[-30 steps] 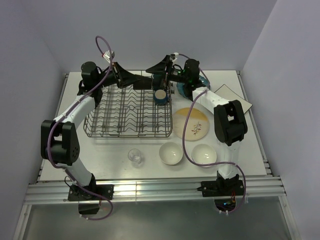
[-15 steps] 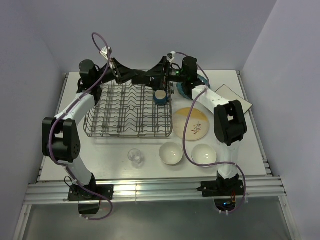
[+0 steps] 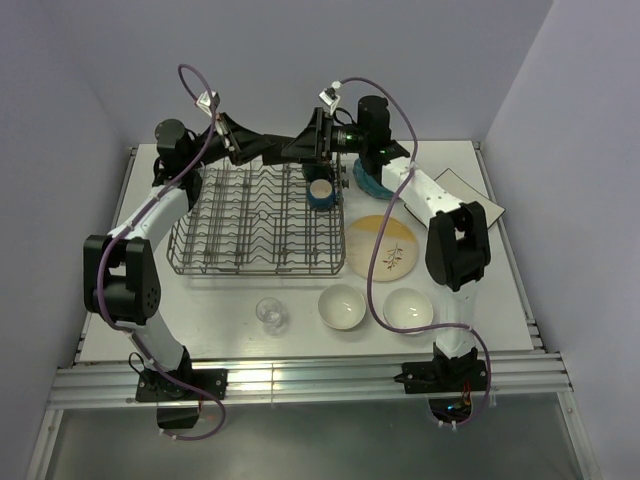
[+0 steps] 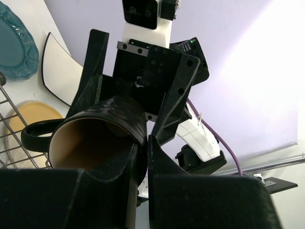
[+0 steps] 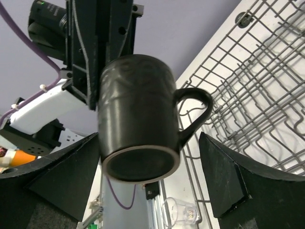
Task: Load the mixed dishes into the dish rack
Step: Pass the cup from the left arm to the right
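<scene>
A: How is the left gripper (image 4: pixel 144 143) set?

B: It is clamped on the wall of the dark mug (image 5: pixel 136 119) at the rim, one finger inside and one outside. The right gripper (image 5: pixel 148 143) is spread wide, its fingers standing to either side of the mug. Contact with the mug cannot be confirmed.

A: Where is the mug held?

B: It is held in the air between the two arms, above the far edge of the dish rack (image 3: pixel 258 225), with its base turned toward the right wrist and its handle (image 5: pixel 195 114) out to one side.

A: How is it expected to handle?

B: It is judged to be stiff, glazed and therefore slippery, fairly heavy for a rim pinch, and breakable if it were dropped on the wires. A hold across the round body, clear of the handle and of the left fingers, is judged the safest.

A: And further out?

B: A second mug (image 3: pixel 320 192) stands in the rack's far right corner. Two white bowls (image 3: pixel 341 306) and a small glass (image 3: pixel 270 313) lie on the table near the rack's front edge.
</scene>
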Motion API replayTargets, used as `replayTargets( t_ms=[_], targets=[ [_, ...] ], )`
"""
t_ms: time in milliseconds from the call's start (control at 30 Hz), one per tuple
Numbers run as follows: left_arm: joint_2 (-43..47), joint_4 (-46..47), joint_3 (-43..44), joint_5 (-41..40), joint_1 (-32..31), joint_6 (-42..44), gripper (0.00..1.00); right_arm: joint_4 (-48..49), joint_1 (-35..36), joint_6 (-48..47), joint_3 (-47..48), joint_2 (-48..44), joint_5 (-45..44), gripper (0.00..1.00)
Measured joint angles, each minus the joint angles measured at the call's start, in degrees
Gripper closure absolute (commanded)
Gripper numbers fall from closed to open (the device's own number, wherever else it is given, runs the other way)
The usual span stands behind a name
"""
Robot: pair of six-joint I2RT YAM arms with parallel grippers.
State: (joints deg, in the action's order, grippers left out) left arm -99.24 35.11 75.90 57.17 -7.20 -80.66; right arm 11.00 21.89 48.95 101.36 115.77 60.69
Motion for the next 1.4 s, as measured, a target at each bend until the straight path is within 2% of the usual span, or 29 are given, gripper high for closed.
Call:
replayTargets(
  t_ms=[233, 467, 600, 800, 900, 1100, 1233, 1400],
  targets=[
    [-0.09, 2.93, -1.16, 0.09, 0.15, -2.64, 1.0, -0.96, 0.0, 1.53, 1.07, 1.4, -0.2, 0.11],
    [-0.13, 4.5, -1.66, 0.04, 0.22, -3.32, 1.0, 7.96, 0.0, 14.01, -2.36, 1.9, 1.14, 0.09],
    [-0.13, 4.79, -1.66, 0.35, 0.24, -4.11, 1.0, 9.51, -0.13, 13.81, -2.51, 2.05, 1.51, 0.07],
    [-0.13, 2.01, -2.03, 0.9, 0.15, -3.82, 1.0, 7.72, -1.31, -1.31, -2.51, 1.44, 2.73, 0.02],
    [-0.13, 1.27, -2.84, 1.09, 0.26, -4.26, 1.0, 4.98, -2.23, -13.4, -2.62, 0.24, 3.26, 0.0],
    [-0.13, 0.52, -3.08, 2.14, 0.33, -5.2, 1.0, 6.64, -2.91, -34.07, -7.65, -3.91, 5.75, 0.0],
    [-0.13, 0.59, -3.08, 3.04, 0.33, -5.9, 1.0, 8.17, -2.4, -42.99, -8.68, -4.0, 7.63, 0.0],
    [-0.11, 1.01, -3.37, 3.56, 0.33, -6.6, 1.0, 11.78, -1.42, -49.53, -10.8, -4.02, 9.25, 0.0]
  ],
)
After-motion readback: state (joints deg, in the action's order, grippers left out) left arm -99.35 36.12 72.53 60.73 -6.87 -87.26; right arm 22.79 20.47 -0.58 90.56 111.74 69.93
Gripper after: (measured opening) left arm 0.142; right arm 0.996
